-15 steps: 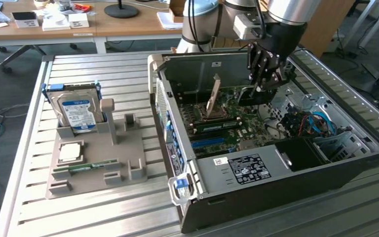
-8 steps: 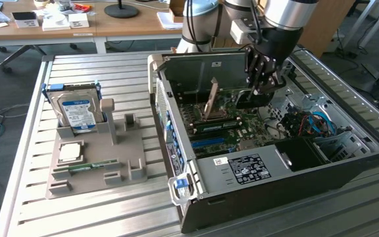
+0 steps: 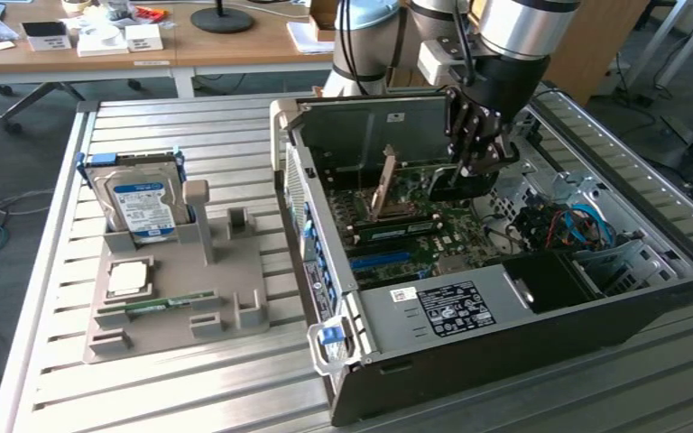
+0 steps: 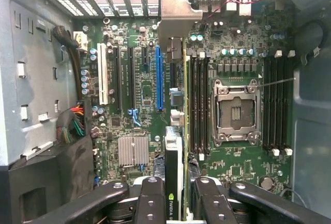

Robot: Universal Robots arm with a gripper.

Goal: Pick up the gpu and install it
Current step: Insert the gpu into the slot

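Note:
My gripper (image 3: pixel 482 161) hangs inside the open computer case (image 3: pixel 635 311), shut on the gpu (image 3: pixel 457 187), a dark card held just above the motherboard (image 3: pixel 425 230). In the wrist view the gpu (image 4: pixel 176 151) shows edge-on between the black fingers (image 4: pixel 150 200). Its green board edge and black cooler run away from the camera to the silver end bracket (image 4: pixel 176 12) by the rear slot openings. The card hovers beside the blue expansion slot (image 4: pixel 159 76), apart from the board.
Near the card are the RAM slots (image 4: pixel 199 105) and an open CPU socket (image 4: pixel 235 113); a cable bundle (image 4: pixel 75 123) lies near the case wall. On the slatted table, a grey fixture (image 3: pixel 232 298) holds a hard drive (image 3: pixel 142 203), a CPU (image 3: pixel 126 278) and a RAM stick (image 3: pixel 160 304).

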